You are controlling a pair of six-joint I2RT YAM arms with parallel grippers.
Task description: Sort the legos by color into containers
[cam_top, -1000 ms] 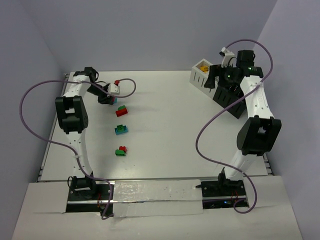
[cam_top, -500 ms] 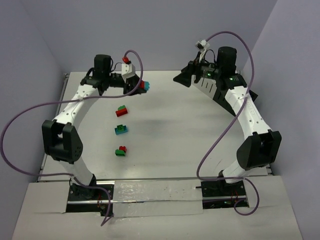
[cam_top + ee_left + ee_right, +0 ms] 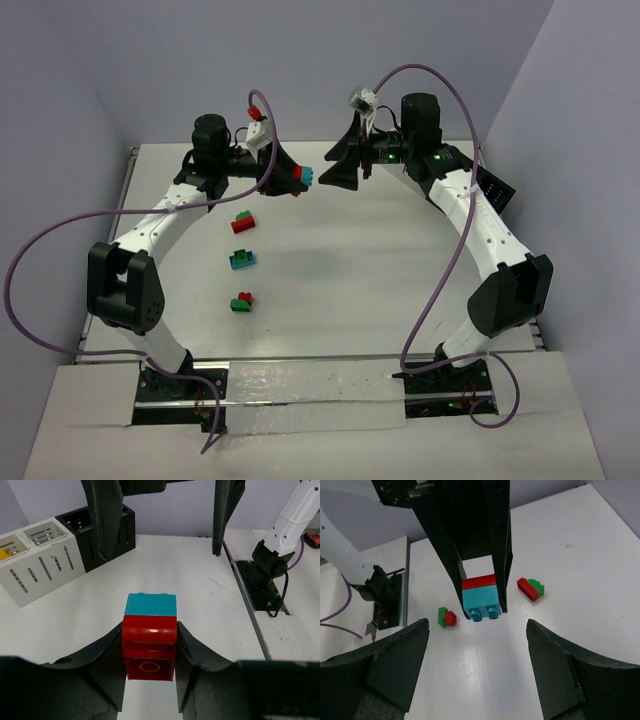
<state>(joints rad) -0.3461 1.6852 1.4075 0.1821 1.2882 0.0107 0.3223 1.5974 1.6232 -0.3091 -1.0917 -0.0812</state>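
My left gripper (image 3: 290, 178) is shut on a red brick with a teal brick (image 3: 304, 180) stacked on it, held above the back middle of the table. In the left wrist view the red brick (image 3: 150, 640) sits between my fingers, the teal one (image 3: 150, 604) beyond. My right gripper (image 3: 335, 166) is open, facing that stack from the right, apart from it. In the right wrist view the stack (image 3: 480, 597) hangs beyond my open gripper (image 3: 477, 670). A red-green pair (image 3: 243, 221), a teal-green pair (image 3: 242, 259) and a green-red pair (image 3: 241, 300) lie on the table.
White slotted bins (image 3: 35, 560) and a black bin (image 3: 127, 527) stand at the back right; one white bin holds a yellow brick (image 3: 4, 554). In the top view a black bin (image 3: 497, 190) and part of a white bin show behind the right arm. Purple cables loop over both arms.
My left gripper rose from the table's left with the red-teal stack and swung toward the middle. My right gripper left the bins and swung left to face it.
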